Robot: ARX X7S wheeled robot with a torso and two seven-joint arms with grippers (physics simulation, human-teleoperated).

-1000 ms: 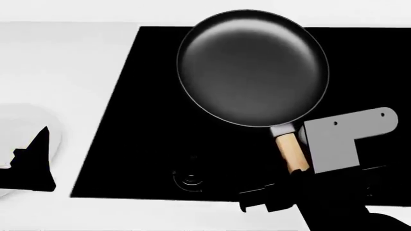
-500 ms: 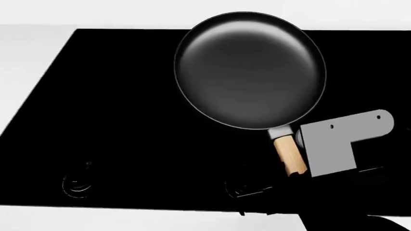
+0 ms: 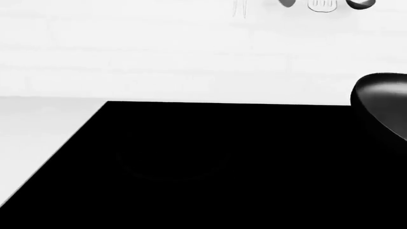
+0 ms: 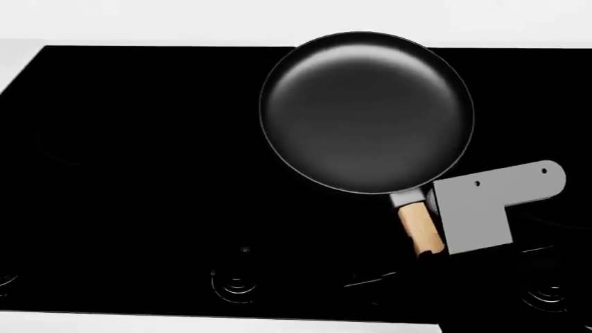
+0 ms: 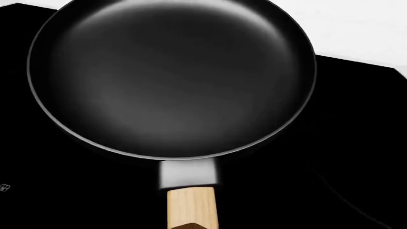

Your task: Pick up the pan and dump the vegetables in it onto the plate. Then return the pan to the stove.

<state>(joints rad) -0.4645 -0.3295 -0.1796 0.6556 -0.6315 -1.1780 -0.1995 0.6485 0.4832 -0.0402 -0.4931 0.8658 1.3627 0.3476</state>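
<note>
The pan (image 4: 365,114) is black, round and empty, level over the glossy black stove (image 4: 138,152). Its tan wooden handle (image 4: 419,229) runs back into my right gripper (image 4: 431,258), which is shut on the handle's end below the grey wrist bracket (image 4: 481,208). The right wrist view shows the empty pan (image 5: 171,76) and its handle (image 5: 190,205) from close up. The left wrist view looks across the stove (image 3: 190,157), with the pan's rim (image 3: 381,102) at one edge. My left gripper cannot be made out. The corn and the plate are out of view.
Ring-shaped touch controls (image 4: 236,281) line the stove's near edge, with another set (image 4: 545,295) at the right. White counter (image 3: 38,129) borders the stove, with a white tiled wall behind it. Utensils (image 3: 321,5) hang on that wall.
The view has swung right: the stove slid left in the head view, and the plate and left gripper left it. The pan stays in my right gripper, carried right over the stove.
</note>
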